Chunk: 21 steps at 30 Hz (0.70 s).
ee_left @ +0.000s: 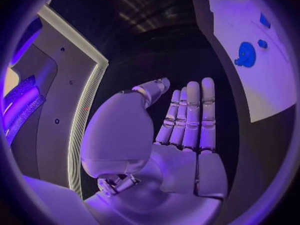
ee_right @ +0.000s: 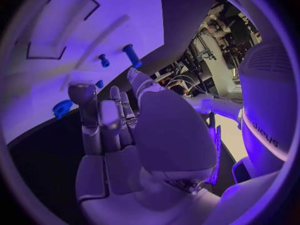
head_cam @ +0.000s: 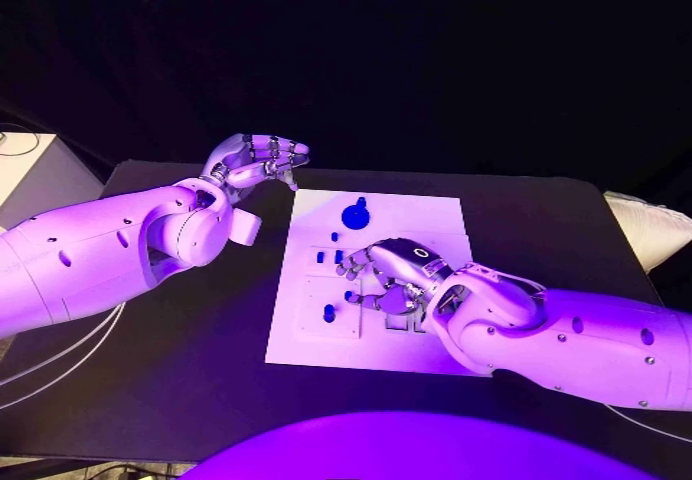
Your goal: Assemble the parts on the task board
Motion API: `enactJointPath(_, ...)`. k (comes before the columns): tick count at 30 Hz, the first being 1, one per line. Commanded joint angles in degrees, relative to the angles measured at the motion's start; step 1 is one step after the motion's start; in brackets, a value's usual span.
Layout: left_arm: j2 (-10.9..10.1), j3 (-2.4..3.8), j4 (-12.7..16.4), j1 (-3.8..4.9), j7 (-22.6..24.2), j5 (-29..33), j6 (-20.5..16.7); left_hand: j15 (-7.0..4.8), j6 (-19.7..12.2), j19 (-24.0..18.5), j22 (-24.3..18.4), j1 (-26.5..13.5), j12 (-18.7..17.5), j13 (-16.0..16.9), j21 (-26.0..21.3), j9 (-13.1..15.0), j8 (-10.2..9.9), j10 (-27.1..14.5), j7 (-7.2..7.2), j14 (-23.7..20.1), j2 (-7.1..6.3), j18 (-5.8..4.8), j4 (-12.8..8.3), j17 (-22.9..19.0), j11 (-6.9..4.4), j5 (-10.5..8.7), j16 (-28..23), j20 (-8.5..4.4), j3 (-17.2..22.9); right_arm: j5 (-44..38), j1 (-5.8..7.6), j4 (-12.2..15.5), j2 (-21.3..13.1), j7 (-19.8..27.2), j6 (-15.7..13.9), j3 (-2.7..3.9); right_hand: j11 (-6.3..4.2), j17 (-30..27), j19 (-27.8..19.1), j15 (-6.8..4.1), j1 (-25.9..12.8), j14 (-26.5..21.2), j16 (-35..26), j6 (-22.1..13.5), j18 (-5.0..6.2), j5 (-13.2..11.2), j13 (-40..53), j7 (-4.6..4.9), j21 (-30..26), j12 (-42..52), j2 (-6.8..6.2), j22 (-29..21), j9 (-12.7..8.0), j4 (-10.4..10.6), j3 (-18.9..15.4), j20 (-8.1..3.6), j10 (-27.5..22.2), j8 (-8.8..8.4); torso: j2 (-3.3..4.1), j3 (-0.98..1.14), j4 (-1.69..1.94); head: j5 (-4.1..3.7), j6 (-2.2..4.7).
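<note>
Right hand (head_cam: 392,275) over task board (head_cam: 433,215), fingers apart

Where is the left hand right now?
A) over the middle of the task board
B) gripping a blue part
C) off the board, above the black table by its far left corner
C: the head view shows the left hand empty, beyond the task board's far left corner, over the black table.

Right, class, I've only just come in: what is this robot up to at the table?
It is working on a white task board that carries small blue parts. The right hand is over the middle of the board, among the parts; whether it holds one cannot be told. The left hand hangs open beside the board's far left corner, holding nothing.
</note>
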Motion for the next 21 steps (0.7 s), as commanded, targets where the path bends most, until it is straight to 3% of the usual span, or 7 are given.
enactJointPath(1,0.0,0.01,0.1,-0.08,0.3,0.3,0.9,0.12,-0.4,0.4,-0.1,0.3,0.0,-0.1,-0.2,-0.1,0.4,-0.4,0.02,-0.4,0.40,0.35,0.2,-0.1,0.17,0.05,-0.3,-0.12,-0.1,12.9,1.49,0.8,-2.8,4.7,-0.3,0.20,-0.79,1.0,1.2,-0.51,-0.7,0.6,0.7,1.6,-0.30,-0.2,0.4,-0.38,2.9,2.2,-1.15,1.5,-0.1,0.9,1.8,-0.33,4.4,0.57,-0.15,-0.04,-0.12,-0.78,0.01)
enactJointPath(4,-0.2,-0.01,0.1,-0.24,0.4,0.3,1.0,0.13,-0.5,0.4,-0.1,0.3,0.0,-0.1,-0.2,-0.1,0.4,-0.4,0.02,-0.4,0.39,0.35,0.2,-0.1,0.18,0.04,-0.3,-0.12,-0.1,22.2,3.56,1.2,-7.1,6.6,1.1,0.33,-1.83,4.1,2.4,-1.34,-1.8,2.1,2.3,3.1,-0.85,-0.8,1.7,-0.86,6.6,4.7,-1.87,3.3,-0.1,2.0,2.7,-1.03,9.3,1.22,-0.29,0.01,-0.29,-1.56,0.01)
enactJointPath(5,-0.3,-0.02,0.2,-0.28,0.4,0.3,1.0,0.13,-0.5,0.4,-0.1,0.3,0.0,-0.1,-0.2,-0.1,0.4,-0.4,0.02,-0.4,0.39,0.35,0.2,-0.1,0.18,0.04,-0.3,-0.12,-0.1,24.4,3.95,1.3,-8.2,7.1,1.1,0.34,-2.33,5.8,3.1,-1.78,-3.9,2.9,3.1,4.0,-1.17,-5.8,3.5,-1.19,8.6,7.2,-2.19,4.3,0.0,3.6,1.5,-1.44,12.0,1.83,-0.34,0.01,-0.37,-1.84,0.01)
enactJointPath(7,-0.4,-0.02,0.3,-0.41,0.4,0.8,1.2,0.13,-0.5,0.4,-0.1,0.3,0.0,-0.1,-0.2,-0.1,0.4,-0.4,0.02,-0.4,0.39,0.35,0.2,-0.1,0.18,0.04,-0.3,-0.12,-0.1,28.7,4.58,1.6,-10.6,7.9,1.2,0.37,-3.01,7.8,4.0,-2.28,-4.5,3.9,3.9,4.4,-1.56,-7.4,6.1,-1.54,11.5,10.6,-2.46,5.6,0.3,4.1,0.1,-2.00,12.8,2.65,-0.42,0.06,-0.51,-2.43,0.01)
enactJointPath(11,-0.6,-0.02,0.5,-0.80,0.4,1.8,1.5,0.14,-0.5,0.4,-0.1,0.3,0.0,-0.1,-0.3,-0.1,0.4,-0.5,0.03,-0.4,0.37,0.35,0.2,-0.1,0.18,0.04,-0.3,-0.11,-0.2,32.3,5.16,2.0,-14.3,7.5,2.4,0.32,-4.14,14.8,6.3,-3.01,-5.1,6.0,7.0,3.2,-3.05,-6.1,33.3,-2.50,20.0,37.1,-1.68,9.8,1.9,5.7,-6.2,-2.80,11.5,6.05,-0.61,0.18,-0.73,-3.11,0.01)
enactJointPath(12,-0.8,-0.02,0.7,-1.03,0.4,2.1,1.8,0.14,-0.5,0.4,-0.1,0.3,0.1,-0.1,-0.3,-0.1,0.4,-0.5,0.03,-0.4,0.29,0.35,0.2,-0.1,0.19,0.02,-0.3,-0.10,-0.2,32.5,5.30,2.2,-15.9,6.6,3.4,0.21,-3.93,20.7,7.1,-3.08,-5.7,7.2,9.6,3.2,-3.77,-6.1,51.5,-2.74,24.4,49.4,-0.47,11.9,2.3,5.7,-7.8,-2.74,18.2,7.31,-0.74,0.30,-0.84,-3.39,0.01)
enactJointPath(21,-1.8,-0.02,2.0,-1.71,0.8,2.6,2.5,0.18,-0.7,0.4,-0.2,0.2,0.1,-0.1,-0.4,-0.1,0.4,-0.5,0.03,-0.4,0.03,0.33,0.3,-0.1,0.20,-0.09,-0.3,-0.07,-0.5,26.9,5.24,4.6,-23.6,-1.1,8.0,-1.09,-4.17,30.1,8.9,-3.27,-7.7,8.9,13.7,4.1,-5.41,-4.8,74.2,-3.26,35.1,62.6,2.46,16.8,2.8,6.3,-13.3,-3.01,28.4,10.32,-0.99,0.39,-1.13,-4.47,0.01)
